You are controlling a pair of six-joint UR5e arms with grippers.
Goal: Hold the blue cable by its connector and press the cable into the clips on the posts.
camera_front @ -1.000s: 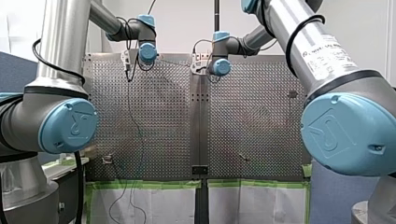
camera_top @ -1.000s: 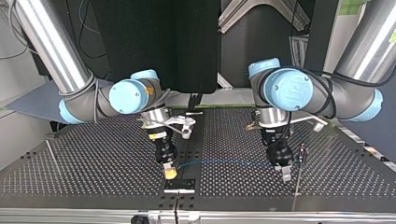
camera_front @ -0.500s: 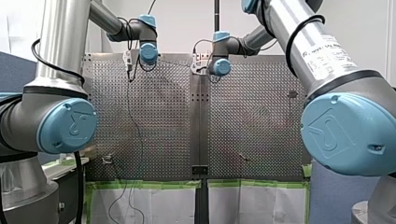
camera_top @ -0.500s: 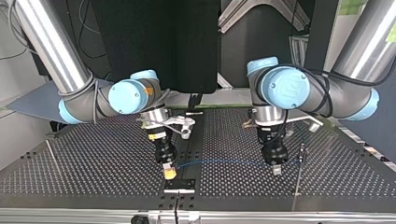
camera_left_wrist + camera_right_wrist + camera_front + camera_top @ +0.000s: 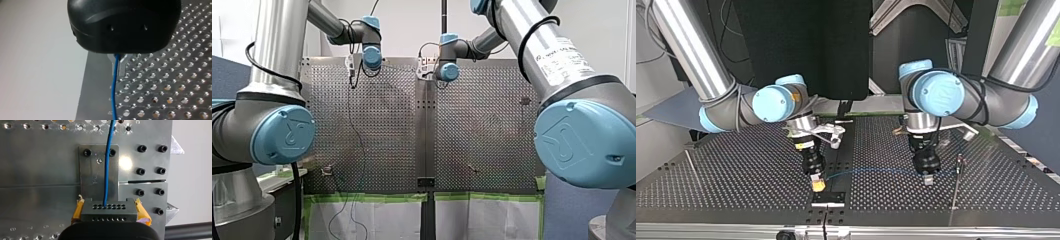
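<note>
My right gripper (image 5: 817,186) is clamped on the black connector (image 5: 109,210). The yellow pads (image 5: 142,212) press its two short sides, and its face with two rows of small holes is turned away from the wrist. It sits over a small bolted metal plate (image 5: 92,177) at the middle seam of the table (image 5: 736,170), close to the edge nearest the top view's camera.

The blue cable (image 5: 876,173) leaves the middle of that face and points straight ahead of the gripper. In the top view its long axis runs roughly parallel to that near table edge, just above the holes. It rises in a slight curve out of the connector, then goes almost level toward the view's right.

My left gripper (image 5: 927,179) stands upright on that line, well apart from my right one. From the left wrist I see the cable come out from between the metal fingers (image 5: 121,67), which sit tight on either side of it, so I read them as closed on the cable. Most of the fingers are hidden under the black body. There the cable passes over the bare margin at the table's edge.

A thin post (image 5: 956,195) stands just beyond my left gripper, toward the table's right edge in the top view. The cable reaches about as far as its upper end, but I cannot tell whether it touches it.
</note>
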